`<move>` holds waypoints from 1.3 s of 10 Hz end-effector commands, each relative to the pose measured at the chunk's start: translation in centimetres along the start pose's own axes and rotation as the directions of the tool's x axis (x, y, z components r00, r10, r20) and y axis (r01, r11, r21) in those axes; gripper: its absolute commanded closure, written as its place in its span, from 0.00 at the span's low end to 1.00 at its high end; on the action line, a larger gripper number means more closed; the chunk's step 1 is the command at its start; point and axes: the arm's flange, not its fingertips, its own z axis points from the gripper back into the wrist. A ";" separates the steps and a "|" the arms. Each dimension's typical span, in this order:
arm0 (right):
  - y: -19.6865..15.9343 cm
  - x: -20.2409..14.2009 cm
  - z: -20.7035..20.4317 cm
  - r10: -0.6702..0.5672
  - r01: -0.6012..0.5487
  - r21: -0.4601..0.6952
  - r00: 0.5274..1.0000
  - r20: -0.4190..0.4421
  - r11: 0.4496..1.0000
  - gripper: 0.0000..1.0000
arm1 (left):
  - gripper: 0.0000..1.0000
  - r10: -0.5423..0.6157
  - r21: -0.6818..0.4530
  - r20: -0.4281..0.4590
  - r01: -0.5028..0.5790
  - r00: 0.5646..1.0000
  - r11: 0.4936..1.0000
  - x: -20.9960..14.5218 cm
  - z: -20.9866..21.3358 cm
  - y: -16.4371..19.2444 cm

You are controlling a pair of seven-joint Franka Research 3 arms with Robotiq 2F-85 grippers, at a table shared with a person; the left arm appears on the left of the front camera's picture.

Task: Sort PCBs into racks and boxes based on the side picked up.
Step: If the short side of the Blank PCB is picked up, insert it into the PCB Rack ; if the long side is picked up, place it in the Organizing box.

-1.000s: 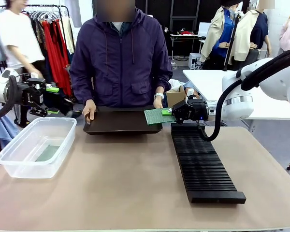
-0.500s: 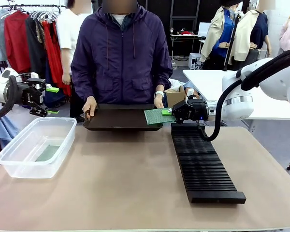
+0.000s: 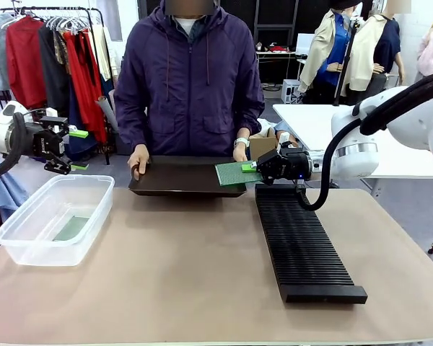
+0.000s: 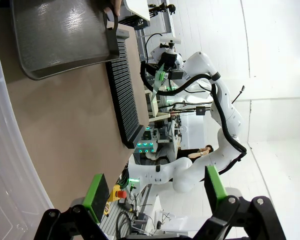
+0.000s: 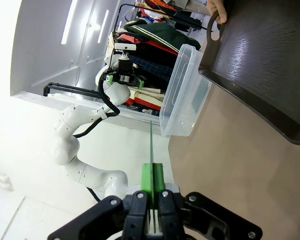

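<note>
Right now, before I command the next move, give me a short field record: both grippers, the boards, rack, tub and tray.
left gripper: open, empty, raised beyond the clear tub
right gripper: shut on a PCB, at the rack's far end
rack: no boards in its slots
clear tub: one pale PCB flat on its floor
dark tray: far side, person's hands on both ends
</note>
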 end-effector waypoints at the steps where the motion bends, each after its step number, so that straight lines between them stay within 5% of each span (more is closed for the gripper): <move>1: 0.1 0.0 -0.1 0.007 -0.007 0.001 1.000 -0.001 1.000 1.00 | 0.00 0.000 0.001 0.004 0.000 1.000 1.000 0.0 0.1 0.0; 13: 0.7 0.3 1.1 0.023 -0.023 0.023 1.000 0.014 0.999 1.00 | 0.00 0.000 0.001 0.004 0.000 1.000 1.000 0.0 0.1 0.0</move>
